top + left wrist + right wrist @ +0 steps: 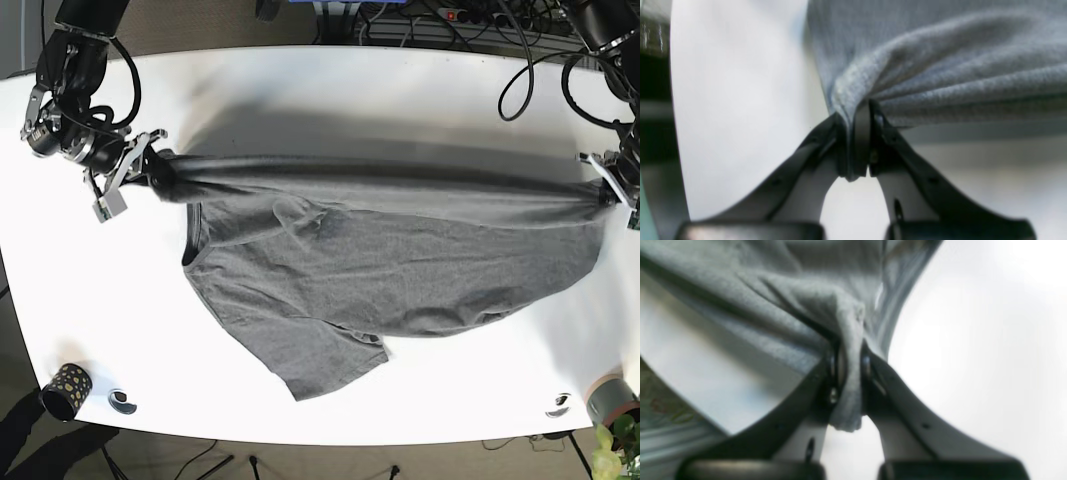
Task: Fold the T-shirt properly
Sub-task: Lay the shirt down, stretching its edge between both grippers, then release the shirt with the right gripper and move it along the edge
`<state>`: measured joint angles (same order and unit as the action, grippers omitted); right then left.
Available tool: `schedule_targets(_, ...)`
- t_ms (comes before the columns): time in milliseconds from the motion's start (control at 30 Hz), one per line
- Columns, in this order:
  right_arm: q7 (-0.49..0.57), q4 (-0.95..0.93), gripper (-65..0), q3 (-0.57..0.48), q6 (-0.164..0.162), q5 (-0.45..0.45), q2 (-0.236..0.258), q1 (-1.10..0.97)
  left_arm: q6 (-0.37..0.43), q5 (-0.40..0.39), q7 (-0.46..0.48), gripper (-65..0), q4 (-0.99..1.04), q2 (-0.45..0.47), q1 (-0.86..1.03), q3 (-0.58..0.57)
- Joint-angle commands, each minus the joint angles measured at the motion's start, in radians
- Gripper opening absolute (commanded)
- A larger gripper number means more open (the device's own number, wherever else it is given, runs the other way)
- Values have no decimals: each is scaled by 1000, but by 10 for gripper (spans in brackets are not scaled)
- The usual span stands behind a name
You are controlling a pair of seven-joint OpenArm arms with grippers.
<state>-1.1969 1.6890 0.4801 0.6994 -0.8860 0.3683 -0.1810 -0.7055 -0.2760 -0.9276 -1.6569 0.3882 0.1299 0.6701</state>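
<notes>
Above the table [330, 80] I hold the T-shirt [400, 270] stretched, left gripper [858, 140] and right gripper [848, 380] clamped on its edge, ready to lay it down and let go.

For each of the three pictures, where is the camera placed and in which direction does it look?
Left wrist: sits on the left arm behind its pincer, looking along the black fingers, which are shut on the grey T-shirt.
Right wrist: same placement on the right arm; its pincer pinches a fold of cloth.
Base: sits above, looking down at the white table, with both arms at the sides.
All three views share the T-shirt and the table.
</notes>
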Motion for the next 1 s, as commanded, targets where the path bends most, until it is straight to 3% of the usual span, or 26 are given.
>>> schedule_targets(0,16,39,-650,13,-1,-2,-2,-27,7,4,14,-646,-19,24,32,18)
schedule_targets(333,16,50,-650,62,-1,-2,-47,-185,7,4,14,-639,2,22,162,60)
schedule_targets(400,16,50,-650,62,-1,-2,-51,-199,7,5,14,-611,2,22,165,55)
schedule_targets(467,16,52,-590,62,-1,-2,-51,-214,7,5,14,-543,2,22,170,55)
schedule_targets(600,19,59,-341,62,-1,-2,-51,-217,7,5,14,-365,4,22,173,58)
schedule_targets(733,22,113,-163,62,-1,-2,-51,-202,7,-2,14,-290,-1,22,173,58)
schedule_targets(833,22,121,-120,62,-1,1,-51,-168,7,-6,14,-290,-6,19,161,56)
schedule_targets(967,22,95,-117,61,-1,4,-51,-87,7,-6,14,-290,-27,18,110,58)
